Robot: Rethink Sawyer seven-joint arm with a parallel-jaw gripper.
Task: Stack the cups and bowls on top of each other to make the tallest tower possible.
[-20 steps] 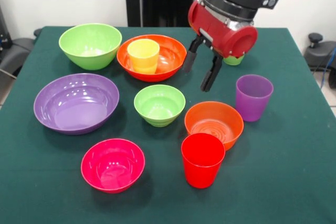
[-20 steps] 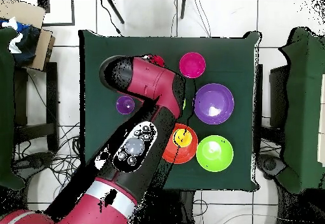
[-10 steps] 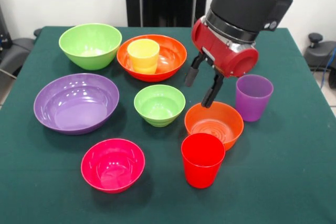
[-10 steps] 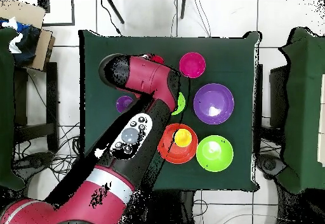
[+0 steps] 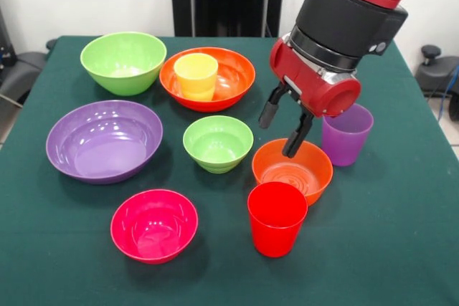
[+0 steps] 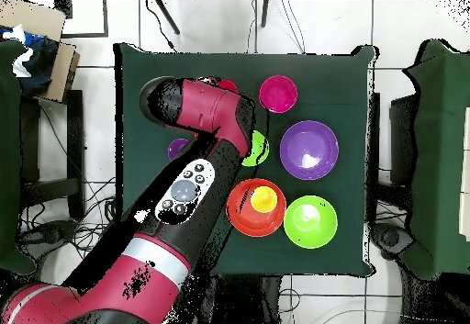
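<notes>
We see the gripper (image 5: 285,124) hanging with its two fingers spread apart and nothing between them, above the far rim of the small orange bowl (image 5: 292,170), with the purple cup (image 5: 347,132) just beside it. The yellow cup (image 5: 196,76) stands inside the large orange bowl (image 5: 234,71), which sits beside the large green bowl (image 5: 123,61); the purple bowl (image 5: 105,140), small green bowl (image 5: 218,142), pink bowl (image 5: 154,224) and red cup (image 5: 277,218) stand apart on the green table (image 5: 387,227). From overhead the arm (image 6: 197,187) covers the orange bowl and most of the purple cup.
</notes>
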